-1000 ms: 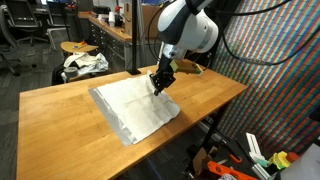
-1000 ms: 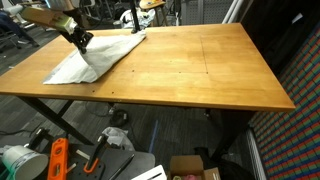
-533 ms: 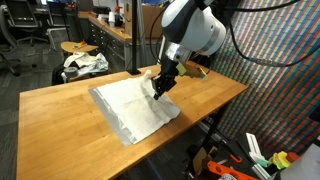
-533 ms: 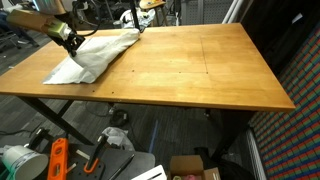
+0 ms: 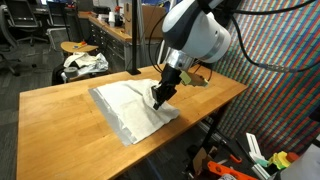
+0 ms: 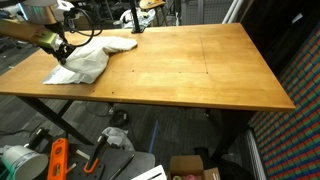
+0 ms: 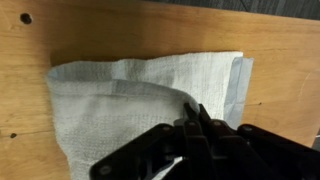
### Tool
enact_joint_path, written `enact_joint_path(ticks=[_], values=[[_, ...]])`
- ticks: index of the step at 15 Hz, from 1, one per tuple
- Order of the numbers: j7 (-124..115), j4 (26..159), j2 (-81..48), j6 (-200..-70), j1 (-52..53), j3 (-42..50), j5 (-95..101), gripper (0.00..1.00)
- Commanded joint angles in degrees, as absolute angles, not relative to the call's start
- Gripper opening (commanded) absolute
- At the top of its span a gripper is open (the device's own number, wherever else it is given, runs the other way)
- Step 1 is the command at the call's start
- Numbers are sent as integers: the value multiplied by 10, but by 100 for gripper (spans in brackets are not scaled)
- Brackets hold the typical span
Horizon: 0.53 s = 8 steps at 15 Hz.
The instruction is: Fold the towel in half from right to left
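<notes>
Gripping the towel (image 7: 120, 100), the gripper (image 7: 196, 115) has its jaws pressed together on a raised fold of the cloth. In the wrist view, the black fingers (image 7: 205, 125) enter from the bottom edge. The fold rises from the cloth's flat area up to the fingertips. The towel is light grey and woven, with a narrower band along its right-hand edge in this view. It rests on the wooden desk (image 7: 285, 60), and a small dark hole (image 7: 25, 18) shows in the wood near the upper left corner.

In an exterior view, the gripper (image 5: 158, 95) points down onto the towel (image 5: 125, 110). The cloth lies on the half of the desk (image 5: 60, 120) nearer the arm (image 5: 195, 35), and most of it is flat. A greyer band runs along its left edge. The pinched part stands above the flat portion.

In an exterior view taken from the opposite side, the towel (image 6: 90, 62) lies rumpled at the far left corner of the desk (image 6: 200, 70). One end is lifted at the gripper (image 6: 62, 48). The rest of the desk surface is bare wood.

Below the desk in that view, an orange tool (image 6: 57, 160) and a cardboard box (image 6: 190, 167) sit in the foreground.

Beyond the desk, a bundle (image 5: 85, 64) of white fabric with dark patches lies well apart from the towel. A multicoloured wall (image 5: 285, 70) stands behind the arm.
</notes>
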State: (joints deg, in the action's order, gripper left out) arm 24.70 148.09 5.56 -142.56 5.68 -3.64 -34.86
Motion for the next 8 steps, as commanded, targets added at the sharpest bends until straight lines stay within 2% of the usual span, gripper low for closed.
enact_joint_path(ticks=[1,8], values=[[245,1481,56,-1424,61,-32,-347,4],[245,1481,56,-1424,61,-32,-347,3]])
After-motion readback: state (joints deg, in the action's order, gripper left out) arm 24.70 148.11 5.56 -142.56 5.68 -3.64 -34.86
